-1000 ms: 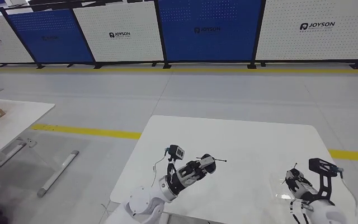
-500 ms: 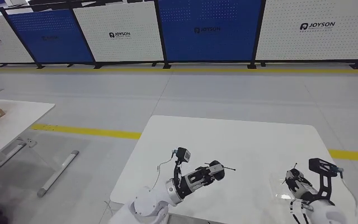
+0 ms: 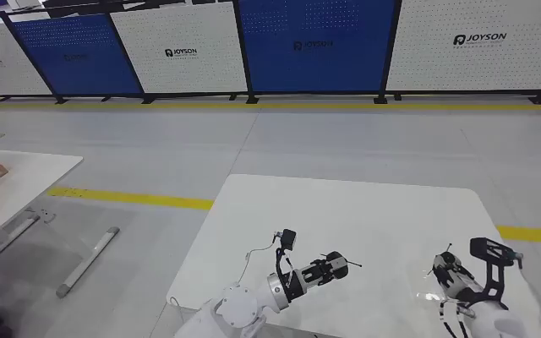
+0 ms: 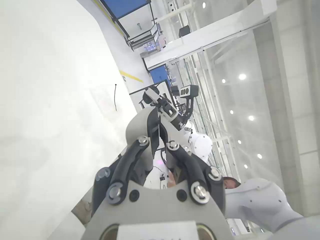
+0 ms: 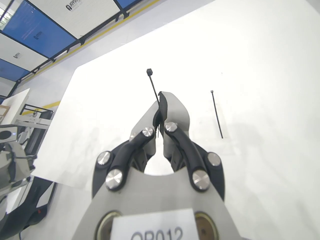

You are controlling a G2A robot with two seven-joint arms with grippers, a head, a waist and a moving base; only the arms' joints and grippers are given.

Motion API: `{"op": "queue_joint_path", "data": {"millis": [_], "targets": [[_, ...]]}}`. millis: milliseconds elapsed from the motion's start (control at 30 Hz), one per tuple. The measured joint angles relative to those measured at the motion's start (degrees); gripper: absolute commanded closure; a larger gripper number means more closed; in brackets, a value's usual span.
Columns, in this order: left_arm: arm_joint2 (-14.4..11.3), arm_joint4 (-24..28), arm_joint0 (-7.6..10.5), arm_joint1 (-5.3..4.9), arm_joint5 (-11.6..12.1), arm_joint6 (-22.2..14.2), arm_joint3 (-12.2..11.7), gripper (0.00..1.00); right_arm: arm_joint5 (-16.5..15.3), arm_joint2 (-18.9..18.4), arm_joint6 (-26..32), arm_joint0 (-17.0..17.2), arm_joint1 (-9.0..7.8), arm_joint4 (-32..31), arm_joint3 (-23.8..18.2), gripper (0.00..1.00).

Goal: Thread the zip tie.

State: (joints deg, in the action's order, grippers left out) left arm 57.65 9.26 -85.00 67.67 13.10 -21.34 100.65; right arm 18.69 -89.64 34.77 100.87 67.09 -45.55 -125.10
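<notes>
Noted on far white pegboard panels (image 3: 465, 46) and far blue panels (image 3: 317, 46): one logo with wordmark each, legible. Noted on white label (image 5: 155, 226) at base of right hand (image 5: 160, 98): large dark letters and digits, lower part cut off.

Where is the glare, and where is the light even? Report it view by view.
Left wrist view: the table is washed to a pale haze and the ceiling lamps flare. Right wrist view: the table glares white, so the loose zip tie and the held zip tie in the right end effector read as dark lines. Top view: even light, no glare.
</notes>
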Motion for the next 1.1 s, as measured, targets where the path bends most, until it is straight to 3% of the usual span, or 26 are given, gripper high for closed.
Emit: {"op": "queue_joint_path", "data": {"millis": [200, 367, 467, 767, 867, 1000, 1100], "targets": [[0.00, -0.01, 0.00, 0.00, 0.00, 0.01, 0.00, 1.00, -6.66, -1.09, -14.51, 6.58, 0.77, 9.32, -1.51, 1.00], [0.00, -0.02, 0.00, 0.00, 0.00, 0.01, 0.00, 1.00, -11.49, 0.05, -19.39, 8.57, 1.11, 12.62, 2.02, 1.00], [0.00, -0.02, 0.00, 0.00, 0.00, 0.01, 0.00, 1.00, -12.03, 1.98, -19.61, 8.38, 1.19, 11.10, 4.40, 1.00], [0.00, -0.02, 0.00, 0.00, 0.00, 0.01, 0.00, 1.00, -11.95, 1.90, -19.57, 8.33, 1.20, 11.18, 4.39, 1.00], [0.00, -0.02, 0.00, 0.00, 0.00, 0.01, 0.00, 1.00, -12.80, 2.37, -23.89, 7.67, 1.57, 12.77, 5.65, 1.00], [0.00, -0.02, 0.00, 0.00, 0.00, 0.01, 0.00, 1.00, -19.39, 5.68, -34.63, 7.51, 2.44, 17.23, 10.36, 1.00], [0.00, -0.02, 0.00, 0.00, 0.00, 0.01, 0.00, 1.00, -23.88, 7.58, -34.54, 7.40, 2.69, 22.19, 12.55, 1.00]]}}
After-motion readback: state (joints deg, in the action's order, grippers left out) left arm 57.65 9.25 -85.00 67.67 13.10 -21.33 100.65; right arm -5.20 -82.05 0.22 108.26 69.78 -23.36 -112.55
